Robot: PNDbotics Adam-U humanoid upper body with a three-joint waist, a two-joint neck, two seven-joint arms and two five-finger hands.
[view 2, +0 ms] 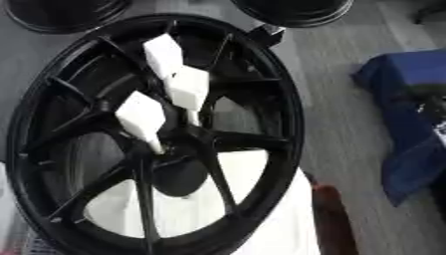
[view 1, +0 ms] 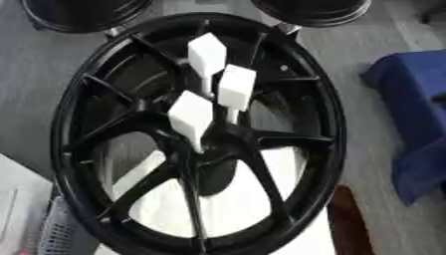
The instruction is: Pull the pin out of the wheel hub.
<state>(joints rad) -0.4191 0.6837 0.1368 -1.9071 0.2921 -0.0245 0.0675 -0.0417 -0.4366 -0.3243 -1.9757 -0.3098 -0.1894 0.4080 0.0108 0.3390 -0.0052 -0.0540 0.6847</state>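
Note:
A black spoked wheel hub (view 1: 69, 149) lies flat and fills most of both views. Three pins with white block-shaped heads stand upright in its centre: a near one (view 1: 191, 115), a middle one (view 1: 235, 87) and a far one (view 1: 206, 55). Their thin light stems go down into the hub around the centre (view 1: 213, 149). Neither of my hands shows in either view.
The hub rests on a white surface (view 1: 231, 199) seen through the spokes. Two more black wheels (view 1: 83, 12) (view 1: 313, 10) lie at the far edge. A blue cloth-covered object (view 1: 418, 114) stands to the right on the grey floor. A mesh basket (view 1: 61, 234) sits at lower left.

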